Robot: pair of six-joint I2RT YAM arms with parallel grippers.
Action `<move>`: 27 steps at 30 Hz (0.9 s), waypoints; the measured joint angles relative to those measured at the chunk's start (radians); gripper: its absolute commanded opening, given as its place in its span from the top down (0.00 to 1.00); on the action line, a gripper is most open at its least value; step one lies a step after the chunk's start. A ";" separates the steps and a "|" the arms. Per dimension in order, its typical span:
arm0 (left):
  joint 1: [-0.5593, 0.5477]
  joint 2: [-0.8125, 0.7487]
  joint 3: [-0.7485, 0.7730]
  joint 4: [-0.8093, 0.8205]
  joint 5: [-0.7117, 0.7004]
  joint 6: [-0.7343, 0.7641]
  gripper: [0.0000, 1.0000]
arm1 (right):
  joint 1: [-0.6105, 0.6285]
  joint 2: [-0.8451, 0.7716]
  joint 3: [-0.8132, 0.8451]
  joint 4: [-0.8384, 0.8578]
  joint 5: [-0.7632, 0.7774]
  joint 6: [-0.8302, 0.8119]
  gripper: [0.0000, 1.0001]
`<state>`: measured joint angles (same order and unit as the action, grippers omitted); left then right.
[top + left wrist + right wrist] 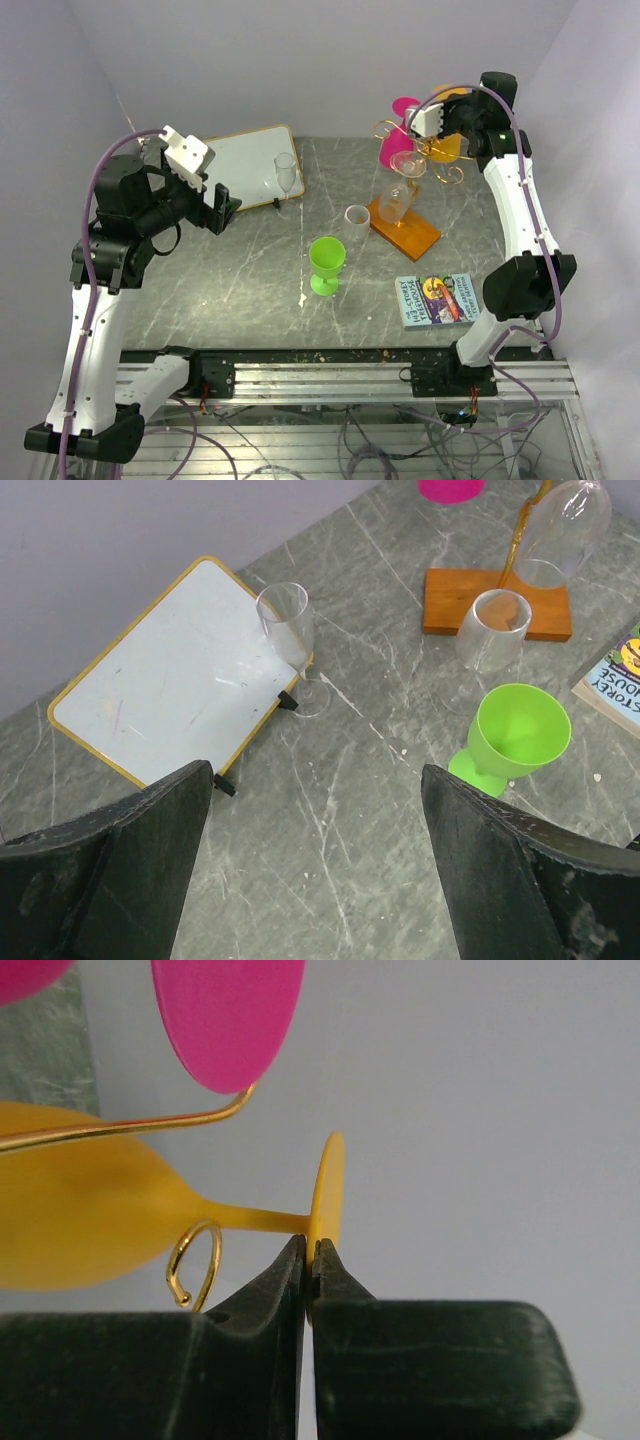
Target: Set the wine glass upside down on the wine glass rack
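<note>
Up in the upper right of the overhead view we have the right gripper (pixel 308 1256) at the wine glass rack (pixel 408 232). Its jaws are clamped together on the rim of the thin foot (pixel 326 1185) of the yellow wine glass (pixel 90 1222), a knife-edge pinch by the look of it. In the wrist view the stem runs across the frame from the bowl at left to the foot at centre. A gold arm (pixel 120 1132) of the rack crosses just above the bowl and an open gold curl (pixel 195 1260) sits just below the stem; whether stem touches wire we cannot tell. The pink glass (pixel 235 1020) hangs close above. At the left of the overhead view the left gripper (pixel 222 208) hovers spread wide, holding nothing, above the white board (pixel 160 680). As we read it, this is the seating step: the stem wants to slide fully into the curl so the foot catches on the wire with the bowl hanging down. We'd go slow and straight, no twist on such a thin grip, mind the pink neighbour and the clear glasses (pixel 393 200) lower on the rack, and part the fingers only once the wire carries the weight
</note>
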<state>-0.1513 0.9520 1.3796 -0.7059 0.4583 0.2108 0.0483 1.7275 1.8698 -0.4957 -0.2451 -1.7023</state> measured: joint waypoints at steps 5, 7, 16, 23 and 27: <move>0.004 0.000 0.000 0.002 0.004 -0.002 0.05 | 0.006 0.008 0.009 -0.032 -0.020 -0.020 1.00; 0.005 0.001 0.000 0.003 0.005 -0.002 0.05 | 0.006 0.009 0.016 -0.042 -0.027 -0.025 1.00; 0.006 0.002 -0.001 0.004 0.011 -0.002 0.05 | 0.012 0.009 0.030 -0.078 -0.059 -0.027 1.00; 0.006 0.002 -0.001 0.004 0.018 -0.002 0.04 | 0.016 0.007 0.030 -0.116 -0.069 -0.027 1.00; 0.006 0.002 -0.004 0.005 0.018 -0.002 0.04 | 0.017 -0.005 0.030 -0.121 -0.069 -0.027 1.00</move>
<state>-0.1455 0.9539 1.3758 -0.7010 0.4763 0.2085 0.0650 1.7222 1.8996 -0.6170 -0.3141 -1.7294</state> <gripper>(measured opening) 0.956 0.019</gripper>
